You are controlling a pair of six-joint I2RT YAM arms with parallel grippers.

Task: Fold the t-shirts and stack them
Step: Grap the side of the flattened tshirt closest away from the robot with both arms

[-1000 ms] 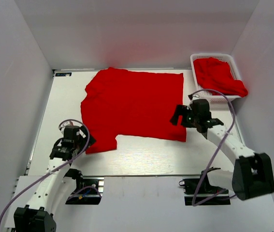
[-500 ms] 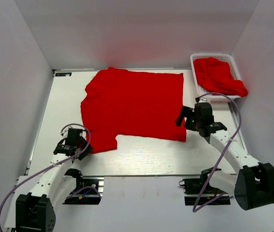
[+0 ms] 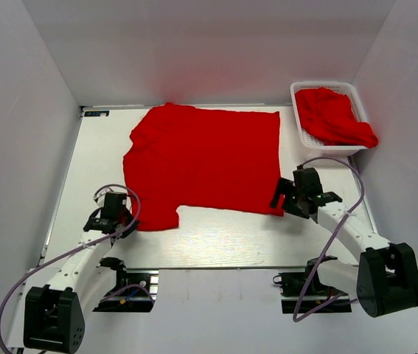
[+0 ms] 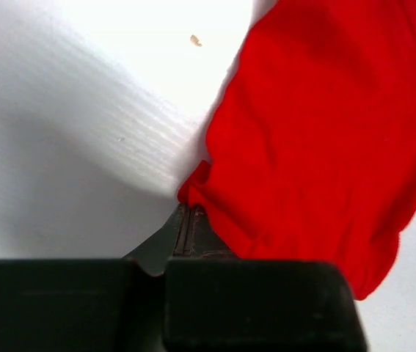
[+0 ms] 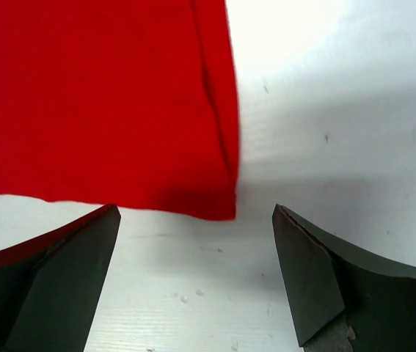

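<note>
One red t-shirt [image 3: 205, 158] lies spread flat on the white table [image 3: 216, 240]. A second red t-shirt [image 3: 330, 114] is bunched in the basket. My left gripper [image 3: 125, 221] is low at the spread shirt's near-left corner. In the left wrist view its jaws [image 4: 186, 213] are shut, with the edge of the red fabric [image 4: 325, 132] pinched at their tips. My right gripper [image 3: 279, 200] is at the shirt's near-right corner. It stands open [image 5: 194, 211], and the fabric corner [image 5: 97, 95] lies just ahead of its wide-apart fingertips, untouched.
A white lattice basket [image 3: 297, 92] stands at the back right of the table, the bunched shirt spilling over its right rim. White walls enclose the table on three sides. The arms' bases and cables sit at the near edge.
My left gripper slid toward the shirt's near-left corner and went from open to shut on it. My right gripper moved nearer and lower to the near-right corner, still open.
</note>
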